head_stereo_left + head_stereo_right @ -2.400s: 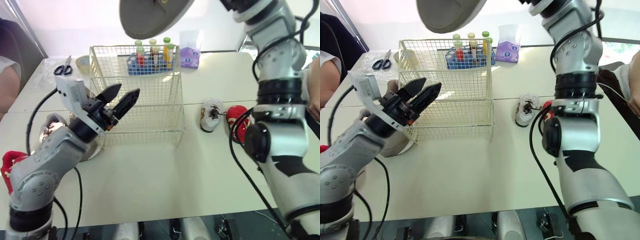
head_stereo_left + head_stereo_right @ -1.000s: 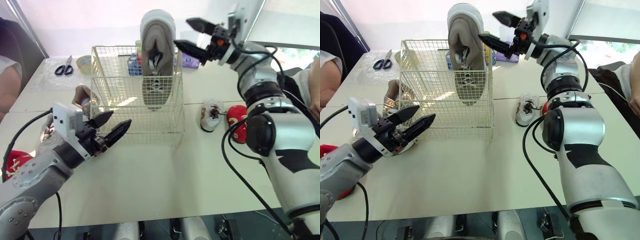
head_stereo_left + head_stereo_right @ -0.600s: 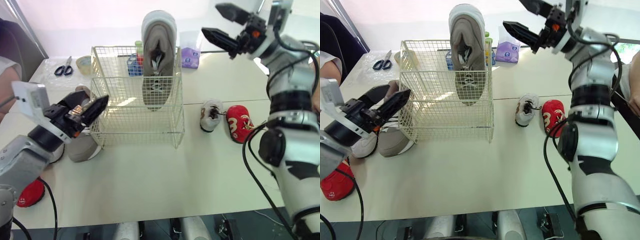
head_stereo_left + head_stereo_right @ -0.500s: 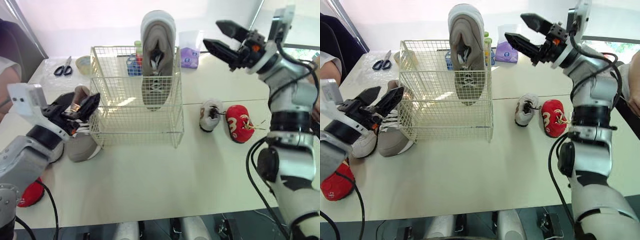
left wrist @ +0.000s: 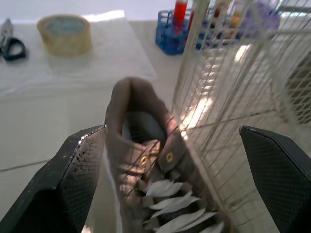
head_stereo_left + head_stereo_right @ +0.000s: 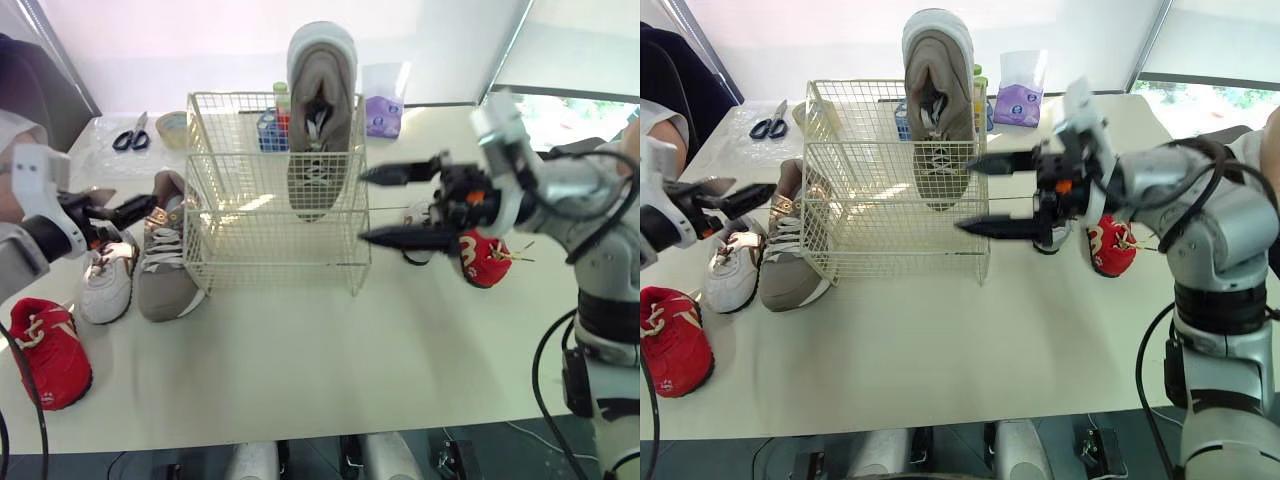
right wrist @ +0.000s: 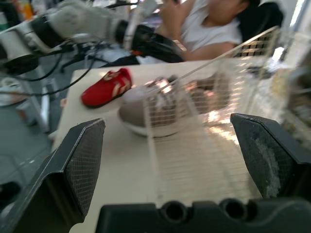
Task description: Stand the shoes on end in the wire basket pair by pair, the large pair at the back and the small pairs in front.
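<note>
My right gripper [image 6: 362,207] is at the wire basket's [image 6: 262,252] right side, wide open — left gripper [image 5: 171,130], spread, faces the grey shoe [image 6: 165,272].

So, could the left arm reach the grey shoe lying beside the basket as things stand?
Probably yes: the left tool is open and faces the grey shoe, which lies uncovered on the table beside the wire basket, with nothing between them.

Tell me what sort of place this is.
Probably a lab or test room rather than a home: a plain white table carries a rack of coloured tubes, scissors and a roll of tape, and a person sits beside it.
</note>
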You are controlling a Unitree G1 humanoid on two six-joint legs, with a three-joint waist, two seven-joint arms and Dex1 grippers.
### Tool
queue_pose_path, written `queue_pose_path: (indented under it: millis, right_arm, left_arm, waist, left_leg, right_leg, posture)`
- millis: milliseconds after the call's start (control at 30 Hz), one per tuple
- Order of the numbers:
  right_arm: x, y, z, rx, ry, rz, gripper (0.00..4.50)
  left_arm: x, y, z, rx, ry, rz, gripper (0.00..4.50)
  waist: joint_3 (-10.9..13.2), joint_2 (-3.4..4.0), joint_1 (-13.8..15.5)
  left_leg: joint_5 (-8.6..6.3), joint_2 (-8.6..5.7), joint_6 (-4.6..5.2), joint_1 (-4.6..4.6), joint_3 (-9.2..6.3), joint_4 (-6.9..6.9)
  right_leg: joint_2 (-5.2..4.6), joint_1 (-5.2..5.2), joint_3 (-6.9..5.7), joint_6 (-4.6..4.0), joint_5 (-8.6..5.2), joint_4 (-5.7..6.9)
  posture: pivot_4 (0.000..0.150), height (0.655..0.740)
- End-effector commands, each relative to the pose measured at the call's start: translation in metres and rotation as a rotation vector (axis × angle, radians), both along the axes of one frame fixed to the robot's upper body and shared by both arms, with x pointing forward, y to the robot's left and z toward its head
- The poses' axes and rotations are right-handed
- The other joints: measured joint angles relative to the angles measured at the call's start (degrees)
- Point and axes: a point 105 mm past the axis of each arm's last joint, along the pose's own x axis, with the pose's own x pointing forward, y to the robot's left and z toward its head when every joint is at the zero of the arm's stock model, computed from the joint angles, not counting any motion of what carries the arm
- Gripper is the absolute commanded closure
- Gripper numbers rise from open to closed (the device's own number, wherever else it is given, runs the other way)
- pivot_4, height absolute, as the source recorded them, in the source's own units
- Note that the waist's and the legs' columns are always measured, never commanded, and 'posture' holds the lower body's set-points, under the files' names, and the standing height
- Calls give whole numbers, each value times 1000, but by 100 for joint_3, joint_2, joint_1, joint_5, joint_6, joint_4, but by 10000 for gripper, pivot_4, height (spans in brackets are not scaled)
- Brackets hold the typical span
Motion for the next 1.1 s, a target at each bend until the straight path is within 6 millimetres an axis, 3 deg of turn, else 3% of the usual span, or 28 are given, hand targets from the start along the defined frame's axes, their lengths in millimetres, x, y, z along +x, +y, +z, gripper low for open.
queue_pose_path:
  millis: [33, 267, 400, 700, 800, 867, 1033, 1067, 1100]
  right_arm:
    - [-18, 7, 0, 7, -9, 26, 0]
    - [-19, 7, -23, -46, 28, -35, 0]
    - [-21, 2, -26, -82, 26, -42, 0]
    - [-30, -1, -31, -152, 32, 9, 0]
    - [-28, 0, -32, -161, 27, 10, 0]
    - [-27, -1, -32, -169, 23, 12, 0]
    - [-25, -1, -31, -180, 13, 15, 0]
    - [-24, -1, -31, -181, 10, 16, 0]
    - [-24, -1, -30, -182, 7, 16, 0]
  left_arm:
    - [6, 10, 7, 58, -27, 14, 128]
    - [16, 12, -17, 88, 54, -11, 128]
    - [21, 21, -28, 115, 94, 10, 128]
    - [29, 10, -55, 84, 191, -33, 128]
    - [32, 8, -58, 84, 199, -34, 7374]
    - [33, 7, -60, 80, 201, -37, 19023]
    - [35, 8, -56, 44, 174, -10, 39021]
    - [36, 10, -51, 17, 155, 9, 42514]
    - [37, 13, -46, -3, 133, 35, 42514]
  waist:
    - [0, -2, -10]
    - [0, -4, -7]
    - [-1, -6, -4]
    - [-5, -13, -3]
    - [-7, -16, 3]
    - [-7, -16, 0]
    - [-7, -16, -2]
    - [-7, -16, -3]
    - [-7, -16, -3]
  left_leg:
    - [0, 0, 0, -6, 0, 0]
    - [0, 3, 0, -10, 1, 0]
    - [0, 3, 1, -10, 1, 2]
    - [0, 3, 1, -9, 0, 3]
    - [0, 3, 1, -9, -2, 7]
    - [0, 2, 2, -9, -2, 7]
    - [0, 3, 2, -3, -3, 8]
    - [0, 3, 2, -3, -3, 8]
    - [0, 3, 2, -4, -3, 8]
  right_leg:
    - [-2, -6, 1, 0, 0, 0]
    - [-6, -16, 2, 1, 1, 5]
    - [-3, -16, 2, 1, 1, 6]
    - [-5, -14, 2, 2, 1, 9]
    - [-3, -12, 1, 2, 1, 11]
    - [-4, -11, 2, 2, 1, 11]
    - [-4, -8, 2, 2, 1, 14]
    - [-4, -7, 2, 2, 1, 14]
    - [-4, -7, 2, 2, 1, 14]
  posture:
    - [1500, 7400]
    - [1500, 7400]
    - [1500, 7400]
    - [1500, 7400]
    - [1500, 7400]
    - [1500, 7400]
    - [1500, 7400]
    - [1500, 7400]
    - [1500, 7400]
